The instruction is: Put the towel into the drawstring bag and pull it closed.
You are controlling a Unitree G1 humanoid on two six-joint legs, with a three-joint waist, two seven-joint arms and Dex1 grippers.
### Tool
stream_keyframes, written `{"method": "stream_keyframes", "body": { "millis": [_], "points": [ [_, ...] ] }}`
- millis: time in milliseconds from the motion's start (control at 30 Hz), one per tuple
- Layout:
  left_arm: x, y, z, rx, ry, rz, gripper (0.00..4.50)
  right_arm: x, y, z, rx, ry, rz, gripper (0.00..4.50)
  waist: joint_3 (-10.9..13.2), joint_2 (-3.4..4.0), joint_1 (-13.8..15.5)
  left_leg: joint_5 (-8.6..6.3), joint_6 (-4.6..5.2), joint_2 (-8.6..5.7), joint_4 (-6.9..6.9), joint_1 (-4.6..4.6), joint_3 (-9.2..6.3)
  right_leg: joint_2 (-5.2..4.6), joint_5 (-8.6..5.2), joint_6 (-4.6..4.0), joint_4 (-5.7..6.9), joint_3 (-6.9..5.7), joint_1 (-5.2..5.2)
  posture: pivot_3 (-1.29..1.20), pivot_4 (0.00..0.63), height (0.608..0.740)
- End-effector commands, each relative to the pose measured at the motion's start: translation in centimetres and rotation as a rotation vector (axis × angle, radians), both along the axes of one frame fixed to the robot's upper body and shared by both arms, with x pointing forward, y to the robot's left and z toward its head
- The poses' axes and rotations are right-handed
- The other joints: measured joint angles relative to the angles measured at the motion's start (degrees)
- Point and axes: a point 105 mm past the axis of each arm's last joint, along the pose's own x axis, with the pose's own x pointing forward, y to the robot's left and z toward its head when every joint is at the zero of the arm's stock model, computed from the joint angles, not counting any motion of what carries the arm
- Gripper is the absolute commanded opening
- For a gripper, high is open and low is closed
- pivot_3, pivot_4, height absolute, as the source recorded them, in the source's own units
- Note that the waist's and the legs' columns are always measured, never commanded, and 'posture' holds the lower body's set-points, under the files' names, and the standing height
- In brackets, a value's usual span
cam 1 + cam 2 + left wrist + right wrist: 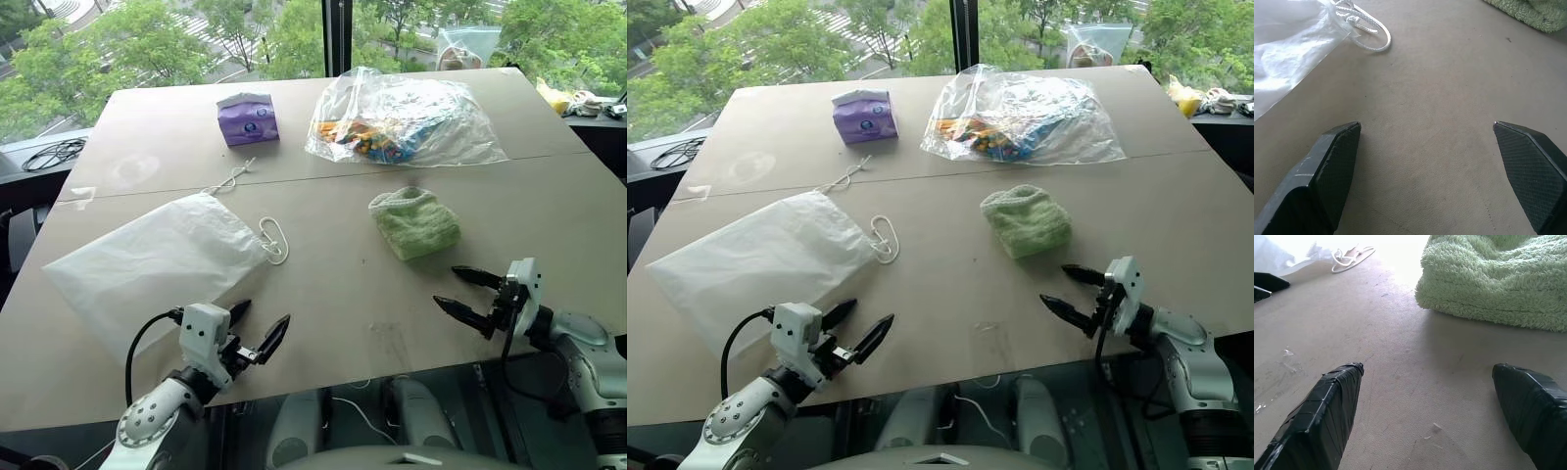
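Towel (pixel 414 222) sits just ahead of the spread, empty right gripper (pixel 468 295); bag (pixel 157 264) lies nearer the spread left gripper (pixel 257 328).

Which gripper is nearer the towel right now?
Right. The right gripper hovers open just short of the towel, on the robot's side of it. The left gripper, also open, sits farther off, by the drawstring bag.

A beige table (pixel 392 294) stands before windows (pixel 196 39) overlooking green trees (pixel 98 59).
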Motion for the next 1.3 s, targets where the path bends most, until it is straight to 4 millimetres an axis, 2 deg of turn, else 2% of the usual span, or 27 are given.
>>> {"method": "stream_keyframes", "body": {
  "millis": [33,500,900,1000,1100,1200,1300],
  "points": [
    [-0.5,-0.6,-0.6,-0.028,0.038,-0.022,4.45,0.1,0.4,1.3,-0.002,-0.048,0.03,4.5,0.0,0.0,0.0,0.0,0.0,0.0,0.0,0.0,0.0,0.0,0.0,0.0,0.0,0.0,0.0,0.0,0.15,0.74],
    [-0.3,-0.8,-0.2,-0.072,0.01,-0.029,4.45,0.3,0.8,2.1,0.019,-0.069,0.056,4.5,0.0,0.0,0.4,0.0,0.01,0.0,0.04,0.0,0.0,0.02,0.0,0.0,0.0,-0.03,0.03,0.0,0.15,0.74],
    [-0.1,-0.7,0.4,-0.071,-0.014,-0.047,4.45,0.4,1.0,2.1,-0.043,-0.128,0.093,4.5,0.0,0.0,1.0,0.01,0.01,-0.01,0.06,0.01,0.01,0.04,0.0,0.0,0.0,-0.16,0.04,0.0,0.15,0.74],
    [0.4,-0.7,1.4,-0.084,-0.049,-0.05,4.45,0.4,1.4,3.5,-0.032,-0.2,0.145,4.5,0.0,0.0,1.0,0.01,0.02,-0.01,0.08,0.0,0.01,0.06,0.0,0.0,0.0,-0.2,0.04,0.0,0.15,0.74],
    [1.8,-1.0,3.5,-0.112,-0.126,-0.044,4.45,1.4,2.1,6.4,-0.03,-0.291,0.184,4.5,0.0,0.02,1.1,0.01,0.02,0.0,0.12,0.01,0.0,0.11,0.01,0.01,0.01,-0.23,0.05,0.0,0.15,0.74],
    [4.5,-1.1,7.0,-0.178,-0.253,0.042,4.45,2.3,3.3,9.7,-0.011,-0.368,0.237,4.5,0.1,0.01,1.2,0.02,0.03,0.03,0.21,0.01,-0.03,0.12,0.02,0.02,0.04,-0.3,0.1,0.0,0.15,0.74],
    [6.5,-0.6,8.7,-0.181,-0.304,0.144,4.45,2.3,4.0,11.3,0.019,-0.391,0.282,4.5,0.0,-0.04,1.3,0.05,0.07,0.09,0.35,0.14,-0.14,0.17,0.04,0.01,0.04,-0.46,0.41,0.0,0.15,0.74]
  ]
}}
